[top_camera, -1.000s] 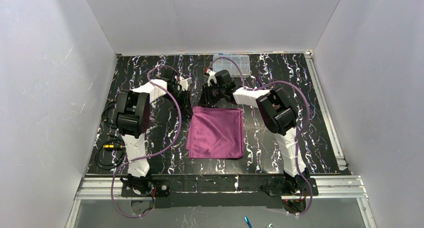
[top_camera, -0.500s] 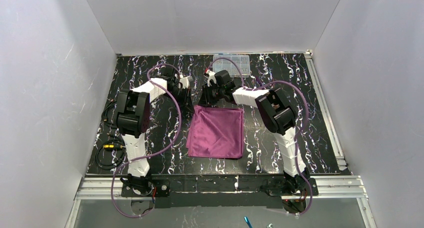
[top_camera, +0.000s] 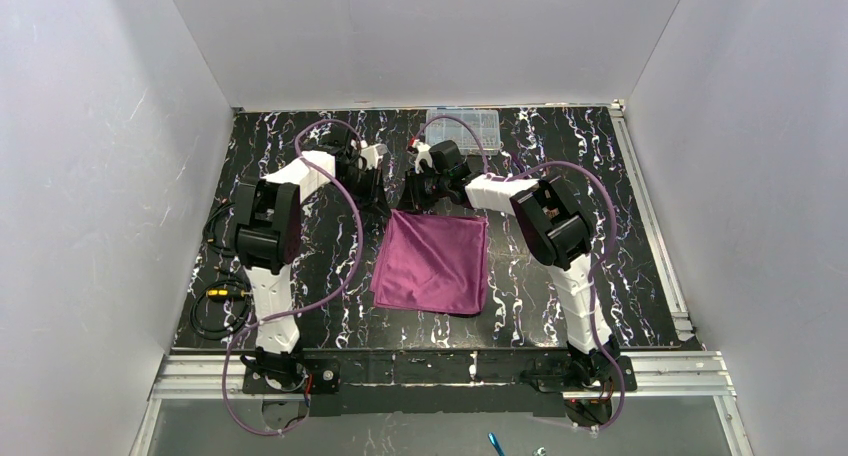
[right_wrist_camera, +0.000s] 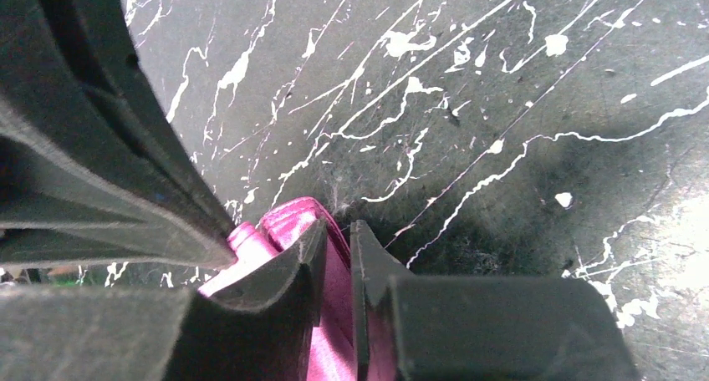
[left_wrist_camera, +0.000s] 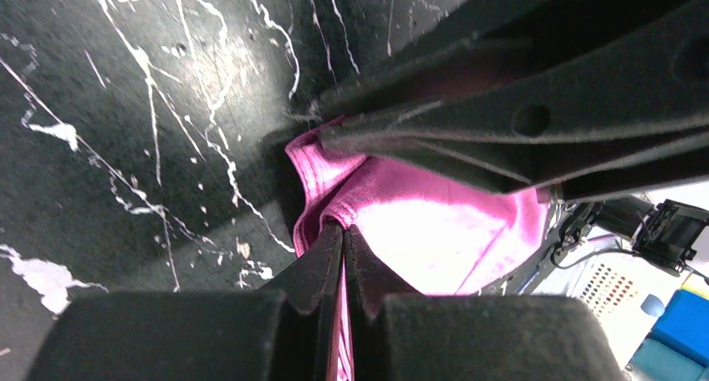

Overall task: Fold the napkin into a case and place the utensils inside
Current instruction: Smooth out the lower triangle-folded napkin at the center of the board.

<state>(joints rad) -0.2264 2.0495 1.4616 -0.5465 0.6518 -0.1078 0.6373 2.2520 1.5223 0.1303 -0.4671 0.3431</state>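
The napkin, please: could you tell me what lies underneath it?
Only the black marbled table shows around the napkin, which lies flat. Anything beneath is covered. The left claw and right claw pinch its far corners.

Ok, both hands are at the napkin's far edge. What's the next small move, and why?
Probably squeeze the right hand fully shut before lifting. The left hand is shut on the napkin's far left corner, but the right hand's fingers show a cloth-filled gap, so its grip looks unsure.

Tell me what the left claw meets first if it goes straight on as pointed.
The left claw is shut on the napkin corner; straight on, it likely meets the black table right beneath, though depth is unclear.
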